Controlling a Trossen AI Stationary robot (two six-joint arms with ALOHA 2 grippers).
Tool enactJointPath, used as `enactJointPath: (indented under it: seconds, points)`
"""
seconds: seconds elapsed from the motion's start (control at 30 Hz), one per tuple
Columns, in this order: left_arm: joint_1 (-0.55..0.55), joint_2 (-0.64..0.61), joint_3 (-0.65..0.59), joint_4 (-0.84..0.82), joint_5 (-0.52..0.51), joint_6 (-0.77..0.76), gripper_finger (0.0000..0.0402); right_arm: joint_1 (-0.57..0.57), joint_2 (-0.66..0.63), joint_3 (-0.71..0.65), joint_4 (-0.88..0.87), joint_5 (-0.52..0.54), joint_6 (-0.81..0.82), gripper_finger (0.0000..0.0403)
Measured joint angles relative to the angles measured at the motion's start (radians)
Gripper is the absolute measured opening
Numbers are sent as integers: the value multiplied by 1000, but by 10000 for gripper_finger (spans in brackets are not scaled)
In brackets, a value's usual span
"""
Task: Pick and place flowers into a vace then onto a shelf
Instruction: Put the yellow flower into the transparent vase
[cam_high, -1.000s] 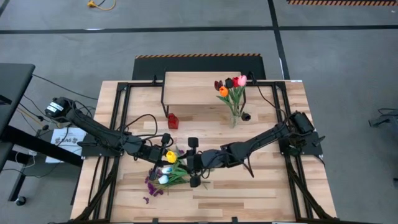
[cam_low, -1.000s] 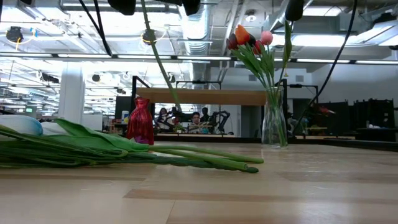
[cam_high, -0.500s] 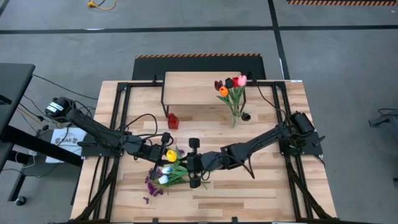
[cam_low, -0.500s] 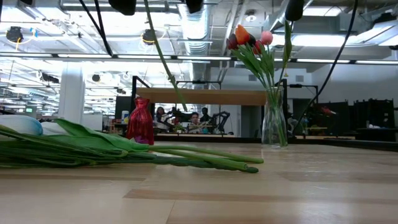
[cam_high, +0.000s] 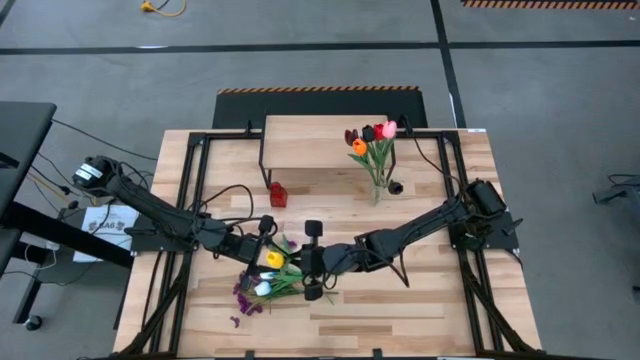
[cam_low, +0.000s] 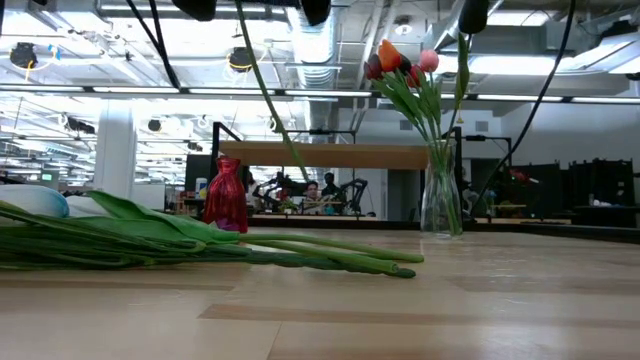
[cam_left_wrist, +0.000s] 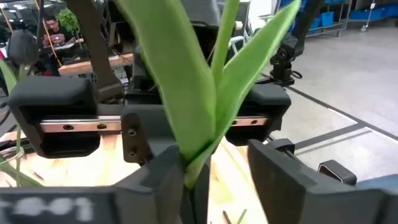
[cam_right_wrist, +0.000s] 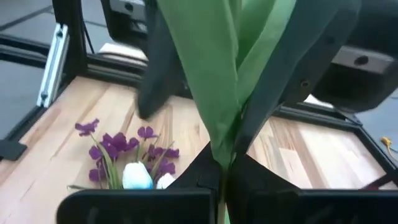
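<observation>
My right gripper (cam_high: 304, 262) is clamped on a tulip stem (cam_right_wrist: 225, 118), held up above the near-middle of the table (cam_high: 420, 310). In the right wrist view the fingers (cam_right_wrist: 249, 168) are pinched together right at the green stem, leaves fanning out past them. The yellow tulip head (cam_high: 273, 260) sits between my two grippers in the high view.

My left gripper (cam_high: 264, 236) is just beside it, facing the right one. Fingers (cam_left_wrist: 283, 177) are parted, with the stem (cam_left_wrist: 196, 155) running between them; can't tell whether they touch it.

In the low view the held stem (cam_low: 268, 95) hangs at a slant from the top of the picture, clear of the tabletop.

Loose flowers (cam_high: 262, 290) lie flat on the table under the grippers: white tulip, purple sprigs (cam_right_wrist: 115, 146), long green stems (cam_low: 200, 245).

Glass vase (cam_low: 441, 200) stands upright at the shelf's right end, already holding red, orange, pink and dark tulips (cam_high: 370, 137). It stands on the table, just in front of the shelf. Small red vase (cam_high: 278, 193) stands on the table by the shelf's left front leg.
</observation>
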Motion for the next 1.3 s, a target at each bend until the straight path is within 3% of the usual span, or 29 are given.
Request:
enactJointPath:
  seconds: [0.2,0.33,0.53,0.73,0.93,1.13,1.3]
  points:
    - [-21,-84,1,-141,-65,-42,214,3,-44,-3,-82,27,43,1]
    - [-56,-167,0,-217,-160,-61,214,27,-98,-2,-108,66,49,0]
    - [-133,-253,0,-269,-250,-48,197,92,-212,-2,-74,205,22,0]
    - [-196,-275,-34,-241,-364,-26,178,163,-337,-67,246,273,-223,0]
    - [-212,-273,-47,-223,-366,-23,171,190,-512,-226,549,290,-457,0]
    - [-212,-273,-47,-220,-361,-23,170,140,-691,-441,764,341,-566,0]
    - [-212,-273,-47,-220,-360,-24,170,71,-845,-582,816,420,-597,0]
